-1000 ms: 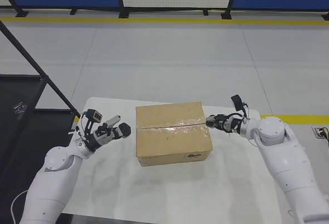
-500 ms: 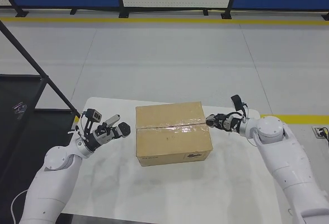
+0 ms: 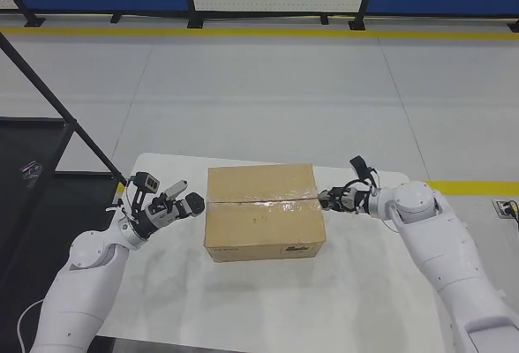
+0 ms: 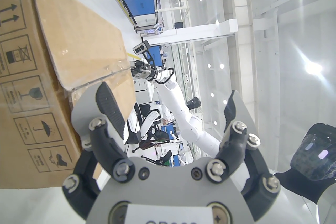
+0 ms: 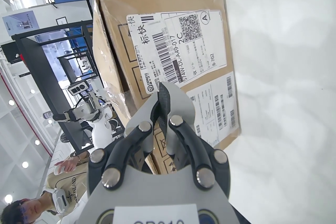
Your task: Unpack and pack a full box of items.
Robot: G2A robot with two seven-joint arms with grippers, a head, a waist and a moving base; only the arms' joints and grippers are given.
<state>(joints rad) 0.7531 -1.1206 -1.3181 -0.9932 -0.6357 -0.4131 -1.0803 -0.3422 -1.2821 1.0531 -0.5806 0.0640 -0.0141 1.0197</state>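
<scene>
We find the taped box (image 3: 262, 212) nearer the table's (image 3: 365, 291) far edge. The left pincer (image 3: 189, 205) gapes just beside one end; the right pincer (image 3: 323, 198), closed together, touches the other end.

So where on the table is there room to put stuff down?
The big bare patch of table is on the robot's side of the box, between the arms. Both box ends are crowded: the open left claw hangs by one, the shut right claw is at the other.
</scene>
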